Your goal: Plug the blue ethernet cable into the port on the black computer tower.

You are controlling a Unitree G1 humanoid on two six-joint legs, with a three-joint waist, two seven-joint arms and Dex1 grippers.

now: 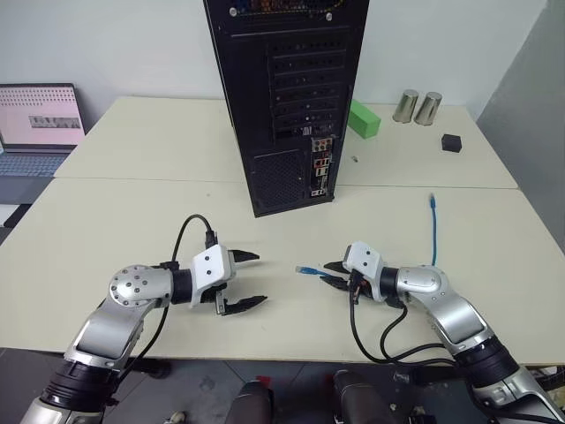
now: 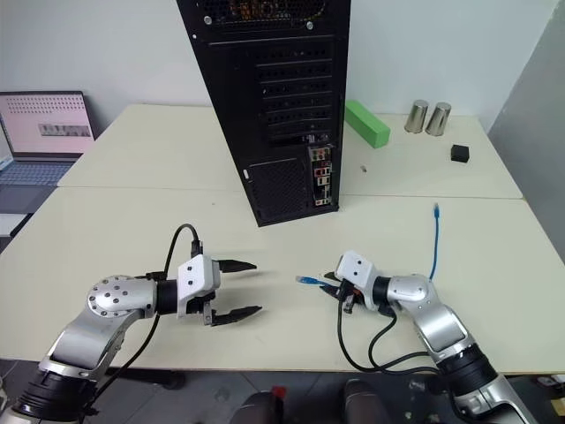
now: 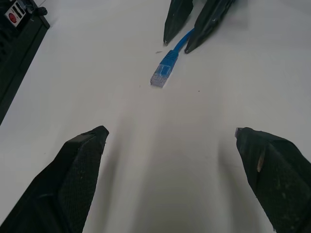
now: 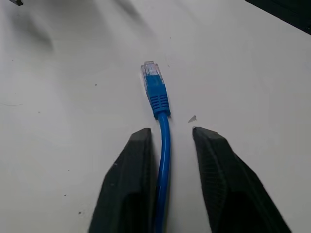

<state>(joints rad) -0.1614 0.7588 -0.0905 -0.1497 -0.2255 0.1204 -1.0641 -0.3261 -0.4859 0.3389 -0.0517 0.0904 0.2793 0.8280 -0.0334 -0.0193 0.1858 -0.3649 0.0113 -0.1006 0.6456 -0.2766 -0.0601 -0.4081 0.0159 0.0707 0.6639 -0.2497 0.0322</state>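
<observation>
The blue ethernet cable lies on the pale table to the right of the black computer tower. Its far plug points away from me. Its near plug lies flat, pointing toward my left gripper. My right gripper is drawn in around the cord just behind that near plug, with the cord against one finger. My left gripper hovers open a short way left of the plug, holding nothing. The port sits in the narrow strip of coloured connectors low on the tower's rear panel.
A laptop stands at the far left. Behind the tower on the right are a green block, two metal cans and a small black cube. A seam runs across the table beside the tower's base.
</observation>
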